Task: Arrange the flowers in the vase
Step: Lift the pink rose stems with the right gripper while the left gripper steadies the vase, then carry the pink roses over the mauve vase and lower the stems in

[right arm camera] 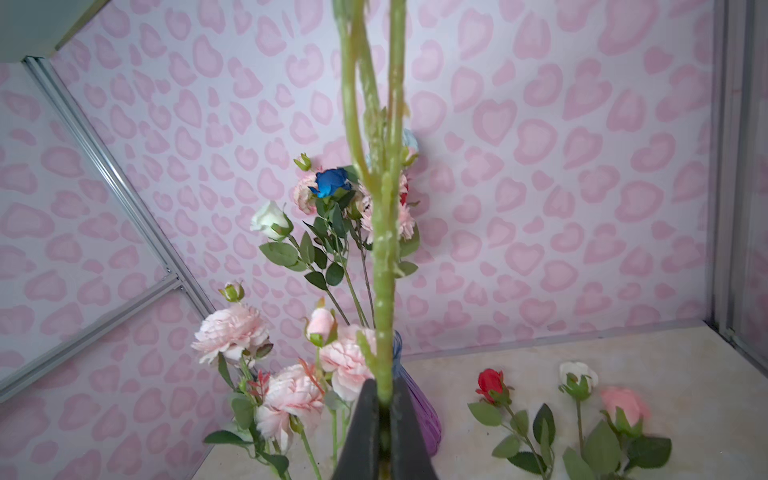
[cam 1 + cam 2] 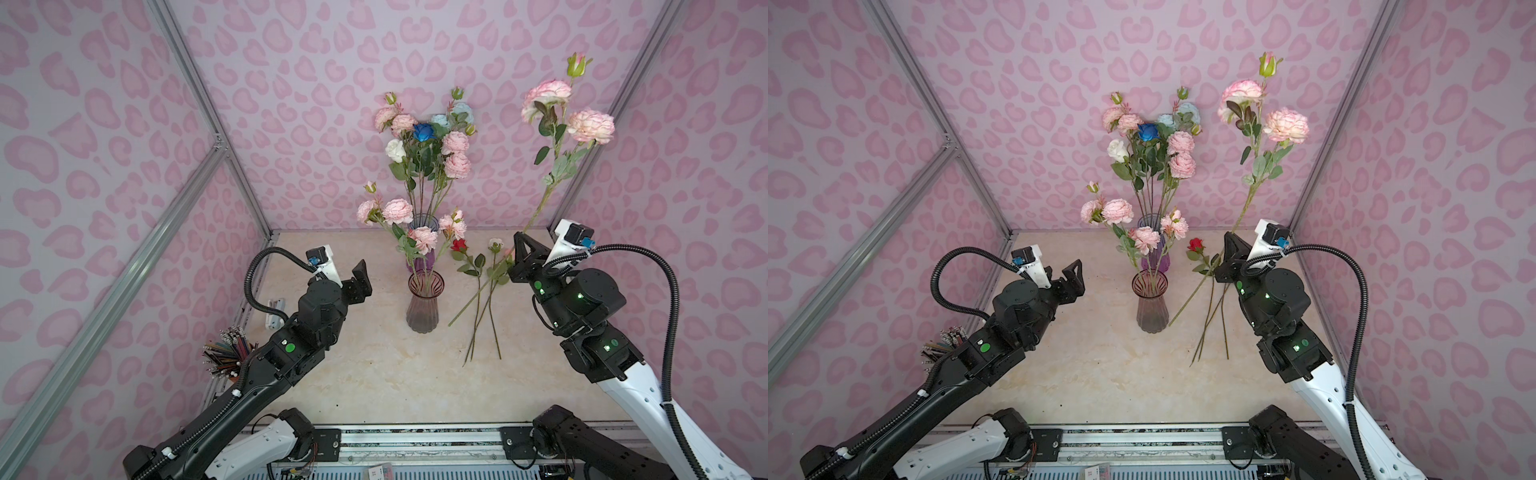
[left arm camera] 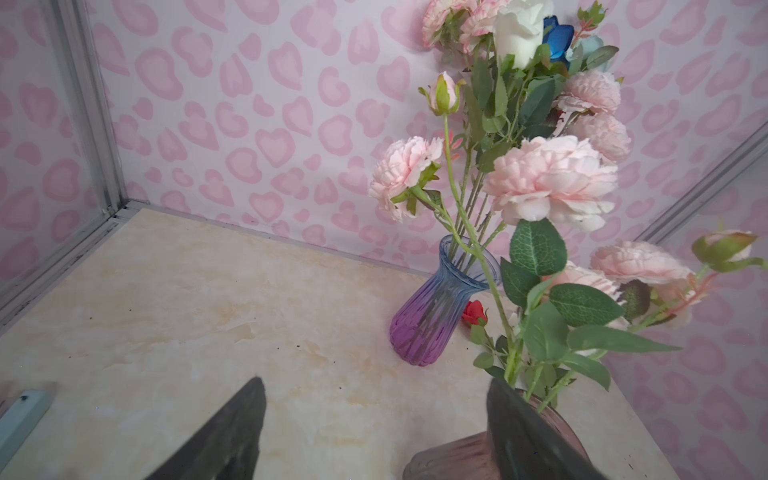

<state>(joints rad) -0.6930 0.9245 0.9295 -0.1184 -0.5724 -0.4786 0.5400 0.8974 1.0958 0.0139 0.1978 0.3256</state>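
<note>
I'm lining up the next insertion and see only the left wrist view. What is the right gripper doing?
Observer: The right gripper is shut on a pink flower stem, its blooms held high.
Operator: Which flowers lie loose besides the red rose?
Observer: A white rose and a pink rose lie beside the red rose.
Operator: Is my gripper touching the pink vase?
Observer: No; in both top views the left gripper stands open, apart from the pink vase, on its left.
</note>
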